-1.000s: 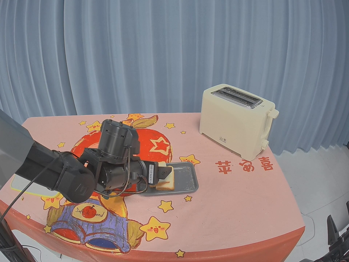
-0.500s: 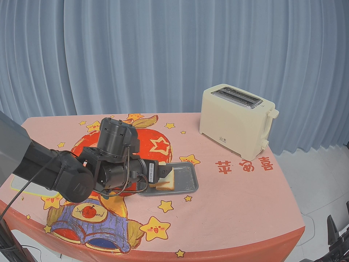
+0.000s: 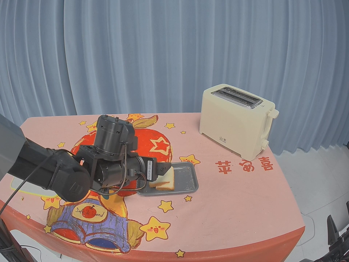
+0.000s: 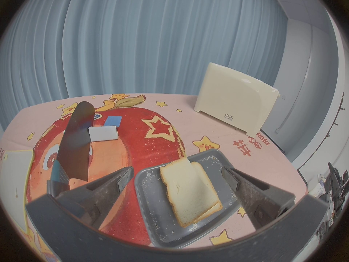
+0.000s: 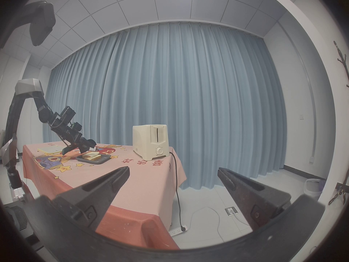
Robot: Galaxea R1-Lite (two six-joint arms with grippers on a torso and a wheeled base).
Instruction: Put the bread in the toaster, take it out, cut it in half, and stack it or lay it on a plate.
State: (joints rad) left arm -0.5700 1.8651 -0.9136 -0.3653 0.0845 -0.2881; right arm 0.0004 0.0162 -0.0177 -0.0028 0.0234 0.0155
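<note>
Where the left arm reaches across the pink table [image 3: 240, 204], the left gripper [image 4: 177, 172] sits low over a grey tray [image 4: 145, 201].
- Its jaws are spread wide, one finger on each side of the tray. Nothing is held between them.
- The bread [image 4: 189, 191] lies in the tray: two pale slices, one stacked on the other and slightly offset. In the left wrist view both fingers stand apart from the slices.
- Crumbs are scattered over the tray floor.

The tray sits near the middle of the table, at the edge of the big red apple print. The cream toaster [image 3: 236, 120] stands well apart from it at the far right corner. Its two top slots are dark, with no slice standing above them. A cord hangs from it to the floor on the right wrist side.

The right gripper [image 5: 172, 171] hangs off the table, beyond the toaster corner and over the floor. Its jaws are wide apart and hold nothing.

Other items, left wrist view:
- A dark blade-shaped thing with a teal part shows just beside the left finger. I cannot tell what holds or supports it.
- A white card [image 4: 103, 132] and a blue card [image 4: 113, 120] lie on the apple print beyond it.
- A pale board with a yellow rim [image 4: 14, 179] lies at the table's left edge.

A blue curtain [image 3: 174, 44] hangs behind.
</note>
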